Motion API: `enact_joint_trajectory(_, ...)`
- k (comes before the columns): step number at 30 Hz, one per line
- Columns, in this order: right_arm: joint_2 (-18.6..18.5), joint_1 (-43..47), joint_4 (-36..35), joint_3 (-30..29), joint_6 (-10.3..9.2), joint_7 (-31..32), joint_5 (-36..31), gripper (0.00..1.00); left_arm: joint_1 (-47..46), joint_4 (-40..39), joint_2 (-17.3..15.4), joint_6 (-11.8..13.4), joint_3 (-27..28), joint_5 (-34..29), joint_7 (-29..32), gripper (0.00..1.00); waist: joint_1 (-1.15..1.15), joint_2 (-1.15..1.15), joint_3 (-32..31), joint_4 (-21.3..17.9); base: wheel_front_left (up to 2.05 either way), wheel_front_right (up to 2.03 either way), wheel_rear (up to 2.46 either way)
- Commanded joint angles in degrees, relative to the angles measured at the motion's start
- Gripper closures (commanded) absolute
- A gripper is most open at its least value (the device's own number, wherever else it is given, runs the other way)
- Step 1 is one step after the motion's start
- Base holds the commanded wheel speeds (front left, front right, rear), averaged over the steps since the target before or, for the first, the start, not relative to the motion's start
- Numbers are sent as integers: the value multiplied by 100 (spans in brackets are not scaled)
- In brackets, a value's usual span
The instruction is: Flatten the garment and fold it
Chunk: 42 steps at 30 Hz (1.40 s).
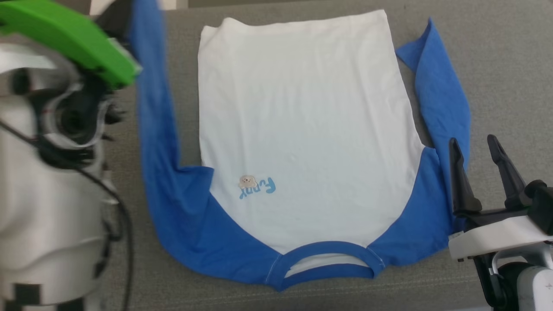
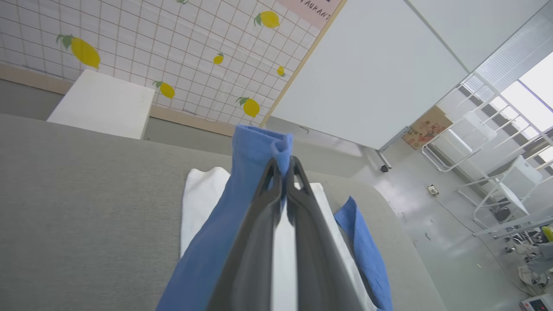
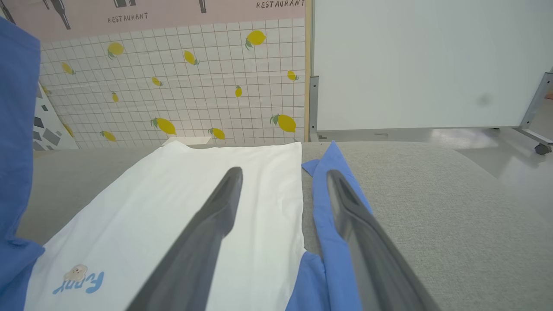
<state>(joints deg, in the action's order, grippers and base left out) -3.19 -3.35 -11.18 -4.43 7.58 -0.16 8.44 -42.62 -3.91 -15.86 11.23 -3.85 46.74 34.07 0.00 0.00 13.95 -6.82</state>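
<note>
Garment [image 1: 302, 108] on the grey bench [image 1: 497, 65], seen from head and wrist views. The shirt is spread front side up across the middle of the bench, with the blue collar [image 1: 324, 263] toward the near edge and the white hem toward the far edge. The white body is laid nearly flat, with only slight creases. Blue chest lettering [image 1: 259, 186] and a small tan figure [image 1: 247, 181] are seen on the side nearer the left edge.

The right sleeve [image 1: 445, 99] is laid on the bench beside the body, its far end folded back toward the hem. The left sleeve [image 1: 155, 108] is drawn along the left side of the body and is raised off the bench at its far end.

The left tool [image 2: 284, 162] is closed on the cuff [image 2: 259, 142] of the left sleeve, which is pinched between the two fingertips above the bench. In the head view the left arm is marked by a green cover [image 1: 73, 39].

The right tool [image 1: 472, 142] is held open, with its fingers spread wide over the right shoulder of the garment near the near right corner; nothing is held between them. Contact with the cloth cannot be told.

A tiled wall with lemon prints [image 2: 151, 43] and a white box [image 2: 103, 103] are seen beyond the far edge.
</note>
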Motion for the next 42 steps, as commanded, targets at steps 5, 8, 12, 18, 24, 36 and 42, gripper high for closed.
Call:
enact_joint_trajectory(5, 25, 154, -48, 53, -9, 38, 19, 0, -216, 337, 973, 156, -595, 206, -207, 100, 0, 0, -297, -20, 0, 0, 0)
enact_joint_trajectory(8, 28, 169, -33, 56, -9, 36, 49, 0, -304, 738, 1205, 197, -894, 298, -482, 100, 0, 0, -269, -138, 0, 0, 0)
enact_joint_trajectory(12, 30, 125, 15, 145, -9, 23, 137, 0, -422, 1411, 1291, 402, -1306, 755, -1257, 100, 0, 0, -133, -402, 0, 0, 0)
enact_joint_trajectory(18, 30, -62, 132, 308, -9, -55, 248, 0, -634, 2352, 1296, 754, -2488, 1906, -2537, 100, 0, 0, 165, -890, 0, 0, 0)
enact_joint_trajectory(24, 31, -307, 367, 569, -9, -223, 407, 0, -1047, 3228, 1297, 838, -3414, 2435, -3225, 100, 0, 0, 453, -1377, 0, 0, 0)
enact_joint_trajectory(36, 31, -537, 891, 893, -9, -633, 674, 0, -1691, 5083, 1298, 472, -4778, 1878, -3014, 100, 0, 0, 890, -1830, 0, 0, 0)
enact_joint_trajectory(42, 31, -639, 1035, 905, -9, -744, 720, 0, -1734, 5353, 1298, 96, -5215, 1819, -2630, 0, 0, 0, 955, -1756, 0, 0, 0)
